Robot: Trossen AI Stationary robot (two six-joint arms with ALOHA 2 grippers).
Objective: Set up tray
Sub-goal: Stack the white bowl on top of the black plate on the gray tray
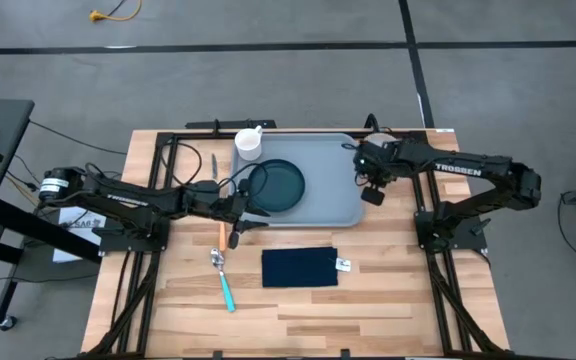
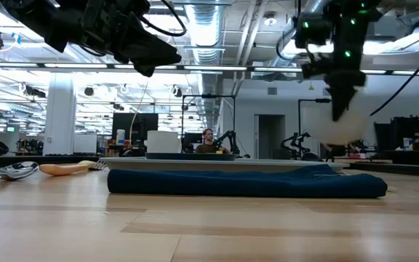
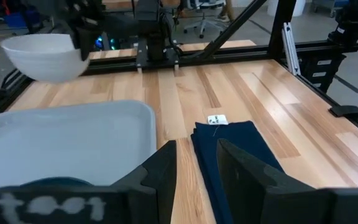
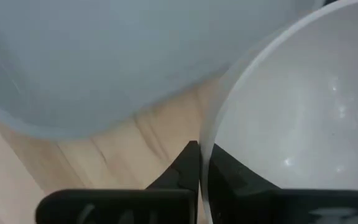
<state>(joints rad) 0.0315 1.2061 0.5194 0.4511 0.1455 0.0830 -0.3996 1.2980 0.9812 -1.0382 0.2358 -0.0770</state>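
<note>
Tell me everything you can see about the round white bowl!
The round white bowl looks like smooth plastic, plain and empty inside. It is upright and seems lifted off the wooden table, beside a rounded corner of the grey-blue plastic tray. The right end effector is shut on its thin rim, one finger inside, one outside. Nothing else seems to touch it.

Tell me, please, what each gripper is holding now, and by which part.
The right gripper is shut on the rim of a white bowl, lifted beside the tray. The left gripper holds nothing.
</note>
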